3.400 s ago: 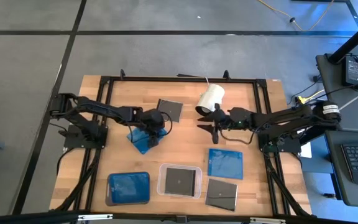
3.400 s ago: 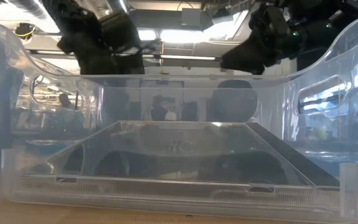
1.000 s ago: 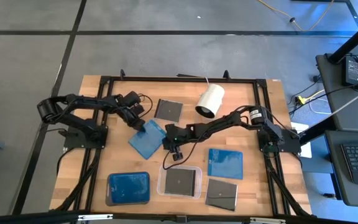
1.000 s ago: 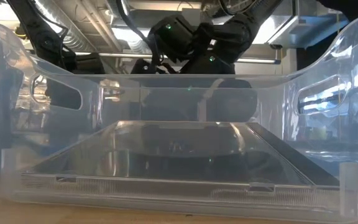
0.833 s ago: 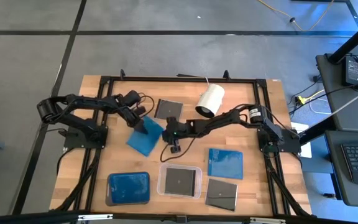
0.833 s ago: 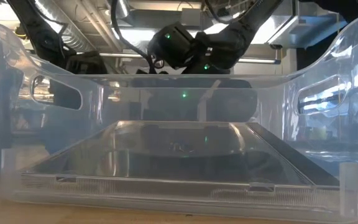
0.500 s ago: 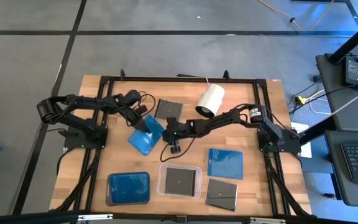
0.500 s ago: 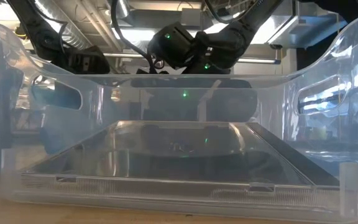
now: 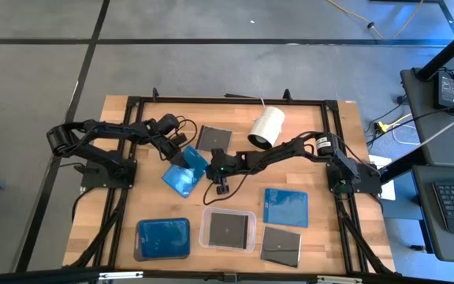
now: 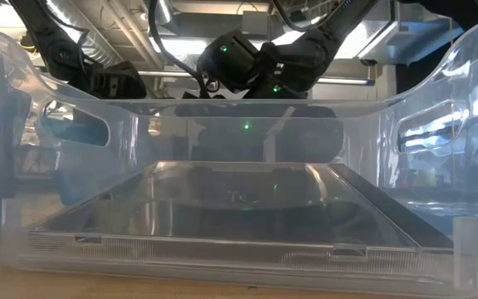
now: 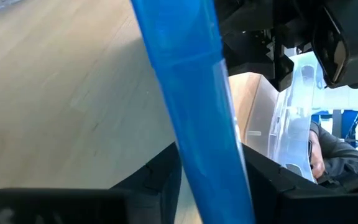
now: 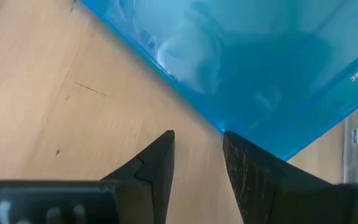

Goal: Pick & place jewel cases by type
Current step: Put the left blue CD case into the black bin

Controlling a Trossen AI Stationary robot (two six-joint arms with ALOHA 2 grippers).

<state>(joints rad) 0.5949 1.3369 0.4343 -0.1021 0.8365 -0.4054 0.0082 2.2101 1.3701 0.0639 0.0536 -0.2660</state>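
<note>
Blue jewel case clamped between left gripper fingers.

Only one bit of print can be read: in the right wrist view, white lettering reading "Disc", with a partial logo beside it, stands near one corner of the translucent blue jewel case; nothing else is legible.

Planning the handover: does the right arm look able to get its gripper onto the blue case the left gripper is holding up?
Probably yes. The right gripper sits right at the edge of the blue case, with bare table between and nothing blocking. The left gripper grips the opposite edge.
</note>
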